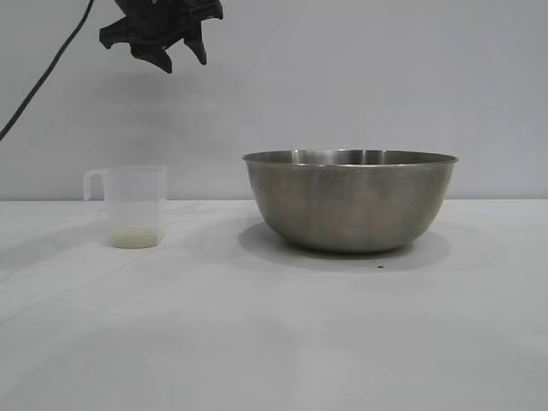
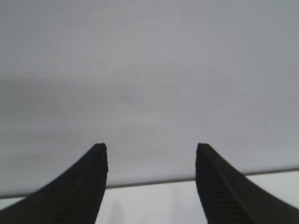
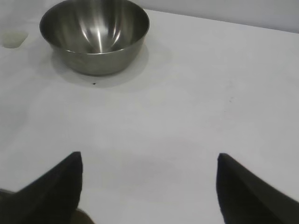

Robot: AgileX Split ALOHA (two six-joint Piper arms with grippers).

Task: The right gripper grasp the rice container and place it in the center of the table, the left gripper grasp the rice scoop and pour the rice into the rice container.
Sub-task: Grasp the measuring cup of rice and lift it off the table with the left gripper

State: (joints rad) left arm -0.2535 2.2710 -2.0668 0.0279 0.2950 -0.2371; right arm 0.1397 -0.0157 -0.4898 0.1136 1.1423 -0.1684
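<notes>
Brushed stainless steel shows in the upper left of my right wrist view: the big round rice container (image 3: 95, 35) sits upright on the white tabletop (image 3: 196, 102), well ahead of my right claw (image 3: 148, 179) and off toward my left side. My right claw's two black pointed fingers (image 3: 56, 186) stand wide apart, open, gripping nothing, hovering over bare tabletop with the bowl far out of reach. The bowl's inside looks bare and shiny. A small dark speck (image 3: 94, 84) lies on the tabletop just beside the bowl's base.

Over on the other side, my left claw (image 1: 184, 56) hangs high up, well above the tabletop, almost directly over the small translucent whitish plastic rice scoop (image 1: 135, 205). Its black fingers (image 2: 86, 186) are spread apart too, open and empty, looking at grey wall and a strip of tabletop edge.

From the exterior view, the scoop stands upright well below my left claw, loop handle pointing away from the bowl. A thin pale layer of rice (image 1: 135, 235) rests in its bottom. The steel bowl sits near the scoop but apart from it, with a clear gap of tabletop between them. Neither claw touches anything.
</notes>
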